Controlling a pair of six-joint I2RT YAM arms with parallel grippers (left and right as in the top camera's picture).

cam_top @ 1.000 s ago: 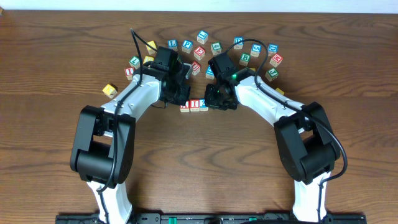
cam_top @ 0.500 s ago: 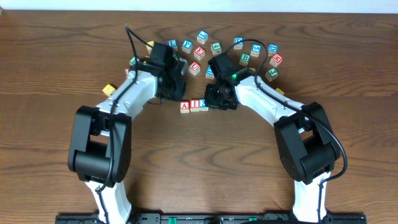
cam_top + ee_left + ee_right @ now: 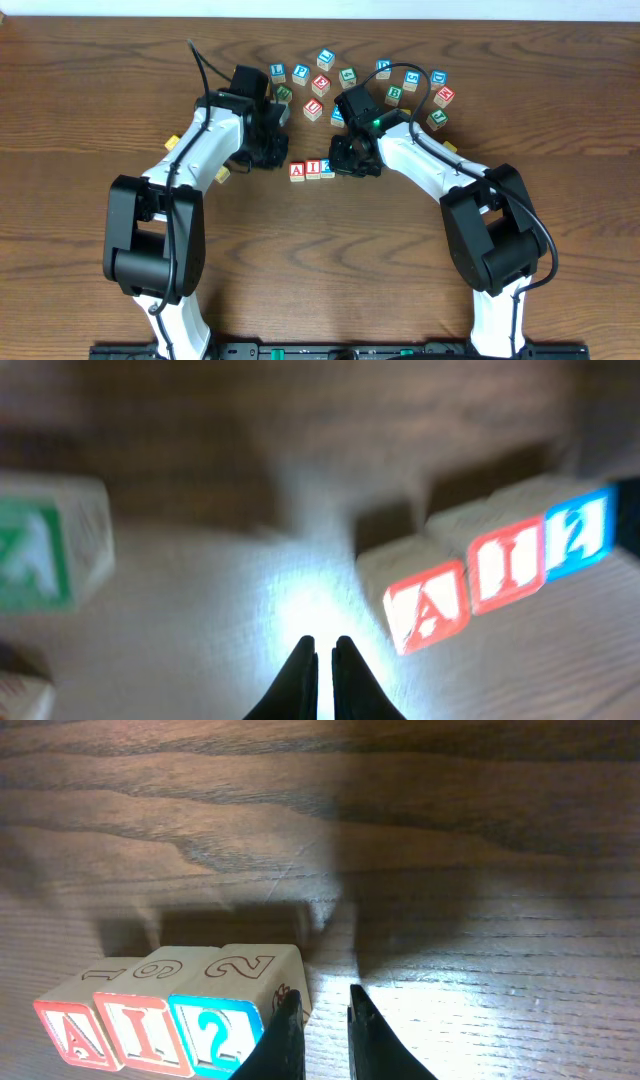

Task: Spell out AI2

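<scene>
Three blocks stand in a row on the wooden table: a red A, a red I and a blue 2. The left wrist view shows them to the right, A, I, 2. The right wrist view shows them at lower left, A, I, 2. My left gripper is shut and empty, left of the A and apart from it. My right gripper is shut and empty, its left finger just beside the 2's right side.
Several loose letter blocks lie in an arc behind the row, from a blue one to a red one. A green block lies left of my left gripper. Yellow blocks sit partly under my left arm.
My left gripper has pulled back up and to the left, away from the A block, which stays in the row. My right arm has not moved.
</scene>
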